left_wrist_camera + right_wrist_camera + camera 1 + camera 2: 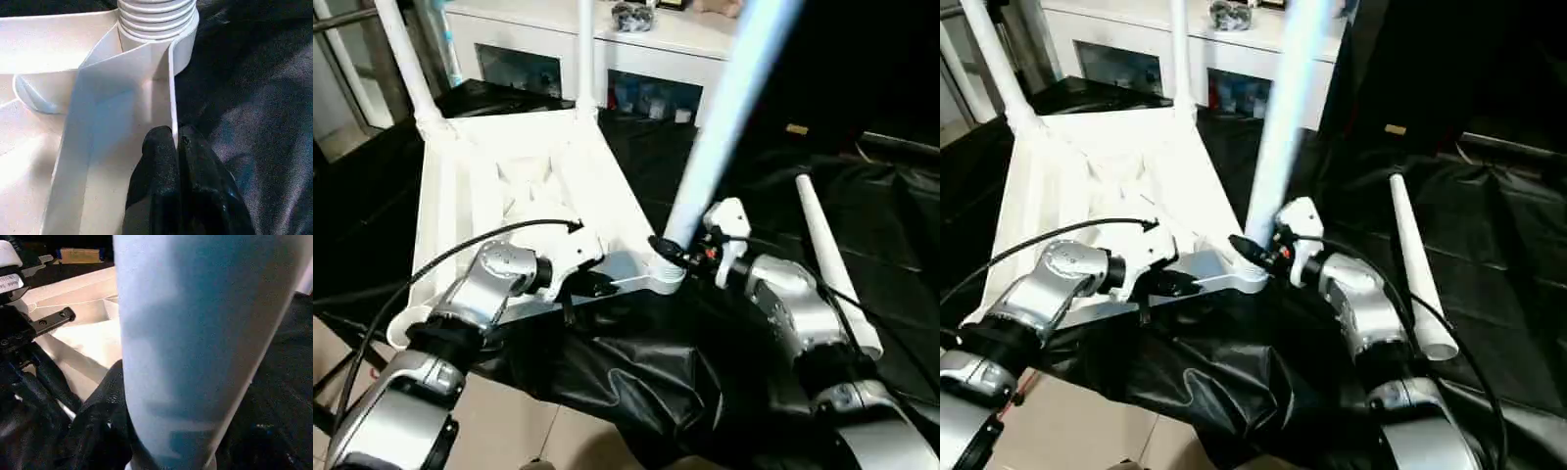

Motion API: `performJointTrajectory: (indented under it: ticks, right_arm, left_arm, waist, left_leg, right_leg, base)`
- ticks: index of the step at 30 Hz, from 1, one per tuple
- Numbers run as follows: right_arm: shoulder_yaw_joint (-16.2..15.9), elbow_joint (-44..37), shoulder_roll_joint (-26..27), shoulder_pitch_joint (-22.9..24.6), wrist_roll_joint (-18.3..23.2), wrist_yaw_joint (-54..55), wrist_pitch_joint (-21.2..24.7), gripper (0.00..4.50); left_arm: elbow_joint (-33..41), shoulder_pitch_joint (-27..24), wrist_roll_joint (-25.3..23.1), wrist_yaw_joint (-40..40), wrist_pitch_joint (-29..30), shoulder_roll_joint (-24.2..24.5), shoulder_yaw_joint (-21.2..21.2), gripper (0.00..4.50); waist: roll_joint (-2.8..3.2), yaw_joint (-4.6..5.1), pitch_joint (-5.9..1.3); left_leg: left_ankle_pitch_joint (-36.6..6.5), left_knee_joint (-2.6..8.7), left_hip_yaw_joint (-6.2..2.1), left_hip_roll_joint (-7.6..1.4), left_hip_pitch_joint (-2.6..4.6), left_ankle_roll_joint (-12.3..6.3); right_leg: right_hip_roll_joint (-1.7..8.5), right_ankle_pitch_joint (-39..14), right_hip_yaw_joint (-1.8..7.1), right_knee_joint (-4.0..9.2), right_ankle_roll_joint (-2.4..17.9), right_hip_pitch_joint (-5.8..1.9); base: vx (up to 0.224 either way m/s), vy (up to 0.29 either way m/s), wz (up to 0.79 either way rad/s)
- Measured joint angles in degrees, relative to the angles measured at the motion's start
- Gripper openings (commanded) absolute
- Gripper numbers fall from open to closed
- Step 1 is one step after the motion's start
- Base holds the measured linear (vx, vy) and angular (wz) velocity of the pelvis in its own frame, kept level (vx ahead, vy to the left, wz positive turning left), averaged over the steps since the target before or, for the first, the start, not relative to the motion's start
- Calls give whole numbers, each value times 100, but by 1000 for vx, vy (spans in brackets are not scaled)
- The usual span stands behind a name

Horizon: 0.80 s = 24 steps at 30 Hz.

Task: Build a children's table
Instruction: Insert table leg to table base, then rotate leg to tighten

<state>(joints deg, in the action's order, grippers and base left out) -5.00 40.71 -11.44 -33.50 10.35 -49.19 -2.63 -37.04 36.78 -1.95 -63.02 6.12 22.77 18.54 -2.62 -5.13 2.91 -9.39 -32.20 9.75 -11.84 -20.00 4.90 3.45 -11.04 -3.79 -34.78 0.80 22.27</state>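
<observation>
Tabletop point(509, 196): white, ribbed underside up, lying on the black-draped bench point(862, 235). Two legs point(406, 59) already stand in its far corner sockets.

Left end effector point(592, 286): fingers pressed together, pinching the thin near rim wall of the tabletop just beside the near right corner socket point(156, 29); it looks to be steadying the top.

Right end effector point(671, 250): jaws part-spread around the third leg point(724, 117), gripping it low down, close to its foot. The leg's long axis rises steeply, leaning away and to the right, with its foot at the near right corner socket, directly beside the left end effector. In the left wrist view, threads still show above the socket, so seating looks unfinished; the leg probably needs bringing upright over the socket.

Fourth leg point(837, 274): lying loose on the bench, to the right of the right forearm, long axis running near to far, thick end nearest. The right arm is the closer one to it.
</observation>
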Motion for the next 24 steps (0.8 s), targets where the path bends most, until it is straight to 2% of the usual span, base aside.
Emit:
performJointTrajectory:
  ticks: [6, 15, 24]
  right_arm:
    - [-2, 27, -66, 27, 63, -651, -142, 186]
    - [-180, -41, -231, 68, 152, -1680, -190, 186]
    - [-211, -144, -263, 217, 151, -1738, -369, 186]
  left_arm:
    - [200, -125, 85, -320, -66, 165, -13, 0]
    - [487, -292, 247, -933, -56, 455, -21, 0]
    - [456, -300, 211, -891, -50, 418, -16, 0]
  waist:
    - [-9, -5, -6]
    - [-49, -25, -30]
    - [-71, -86, -41]
  left_leg:
    - [0, 15, 1, -1, 0, 0]
    - [-19, 35, 11, -3, 0, 2]
    - [-18, 33, 10, -3, 4, 4]
  right_leg:
    - [-2, -12, -1, 0, 7, 1]
    - [-3, -48, -7, -3, 57, 1]
    - [-2, -50, -4, -13, 55, -10]
  base:
    - [0, 0, 0]
    - [0, 0, 0]
    - [0, 0, 0]
